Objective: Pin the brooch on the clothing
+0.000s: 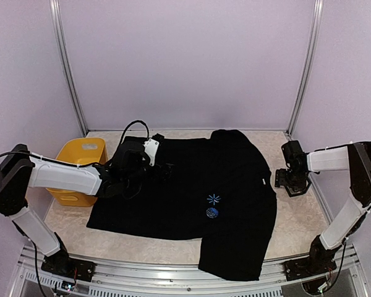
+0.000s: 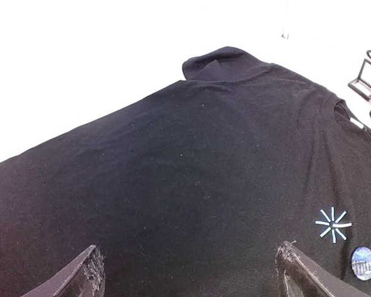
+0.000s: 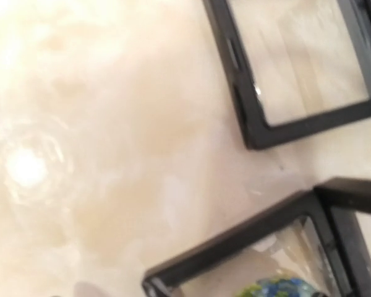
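Observation:
The clothing, a black T-shirt (image 1: 191,185), lies spread flat on the table, with a light-blue starburst (image 1: 213,198) on its chest. Just below that mark a round blue brooch (image 1: 212,213) rests on the fabric. In the left wrist view the brooch (image 2: 363,263) sits at the lower right, under the starburst (image 2: 333,224). My left gripper (image 1: 162,168) hovers over the shirt's left half. It (image 2: 191,272) is open, jaws wide apart with only cloth (image 2: 191,154) beneath. My right gripper (image 1: 289,180) hangs beside the shirt's collar; its fingers do not show in the right wrist view.
A yellow bin (image 1: 80,170) stands at the left, behind the left arm. Black-framed clear boxes (image 3: 297,68) lie on the beige table (image 3: 111,124) under the right gripper. The lower box (image 3: 247,247) holds something blue and green. Purple walls enclose the table.

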Robot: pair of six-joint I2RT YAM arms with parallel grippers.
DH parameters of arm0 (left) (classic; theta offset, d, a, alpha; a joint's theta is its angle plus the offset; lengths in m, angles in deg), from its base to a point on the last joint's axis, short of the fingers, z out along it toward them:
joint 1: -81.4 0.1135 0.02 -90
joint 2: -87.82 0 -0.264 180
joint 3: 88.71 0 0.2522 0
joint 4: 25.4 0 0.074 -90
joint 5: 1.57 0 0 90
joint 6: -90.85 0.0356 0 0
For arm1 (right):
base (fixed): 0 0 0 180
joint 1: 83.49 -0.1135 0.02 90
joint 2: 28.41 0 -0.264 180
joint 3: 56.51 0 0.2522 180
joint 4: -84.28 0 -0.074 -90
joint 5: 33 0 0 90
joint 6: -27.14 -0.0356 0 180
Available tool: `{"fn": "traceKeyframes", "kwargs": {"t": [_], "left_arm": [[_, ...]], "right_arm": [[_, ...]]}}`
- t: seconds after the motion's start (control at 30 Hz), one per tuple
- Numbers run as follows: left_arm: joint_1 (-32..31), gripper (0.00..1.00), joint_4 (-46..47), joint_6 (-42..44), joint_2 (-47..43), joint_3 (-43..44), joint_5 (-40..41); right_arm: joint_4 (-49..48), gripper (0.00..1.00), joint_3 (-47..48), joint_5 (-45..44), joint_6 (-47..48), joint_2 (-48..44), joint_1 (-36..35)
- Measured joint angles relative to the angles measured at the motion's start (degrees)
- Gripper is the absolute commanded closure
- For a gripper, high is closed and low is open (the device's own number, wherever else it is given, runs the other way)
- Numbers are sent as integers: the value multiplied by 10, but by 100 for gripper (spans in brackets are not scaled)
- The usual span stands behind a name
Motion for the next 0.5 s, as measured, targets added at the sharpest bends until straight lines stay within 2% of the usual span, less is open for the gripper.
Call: {"fn": "traceKeyframes", "kwargs": {"t": [0.3, 0.5], "left_arm": [[-3, 10, 0, 8, 0, 0, -1], [-4, 10, 0, 12, 0, 0, 0]], "right_arm": [[-16, 17, -23, -8, -8, -5, 13], [-36, 23, -32, 7, -7, -5, 27]]}}
